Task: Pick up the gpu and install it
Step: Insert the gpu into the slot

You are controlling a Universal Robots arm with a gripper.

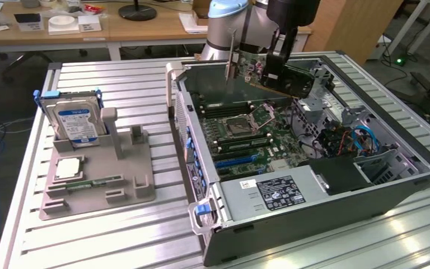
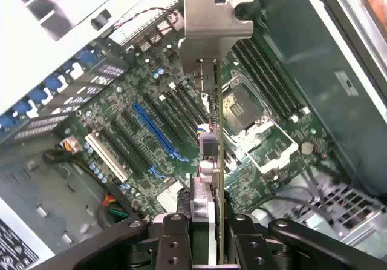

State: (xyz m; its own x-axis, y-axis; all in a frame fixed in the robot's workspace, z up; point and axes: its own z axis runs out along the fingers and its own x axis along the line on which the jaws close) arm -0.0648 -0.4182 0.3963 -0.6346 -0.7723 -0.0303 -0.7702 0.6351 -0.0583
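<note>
The gpu (image 1: 284, 78), a green card with a silver end bracket (image 1: 234, 56), hangs tilted above the far end of the open computer case (image 1: 394, 193). My gripper (image 1: 277, 63) is shut on it from above. In the wrist view the gpu (image 2: 217, 131) appears edge-on, bracket (image 2: 216, 22) at the far end, clamped between my fingers (image 2: 174, 241). Below it lies the motherboard (image 2: 139, 106) with a long blue slot (image 2: 158, 134) off to one side of the card's edge. The card hovers clear of the board.
On the exterior view's left, a grey fixture (image 1: 103, 174) holds a silver hard drive (image 1: 76, 124), a processor chip (image 1: 67, 168) and a memory stick (image 1: 88, 184). Inside the case sit a power supply (image 1: 275, 193), blue cables (image 1: 364, 140) and a drive cage (image 1: 316, 84).
</note>
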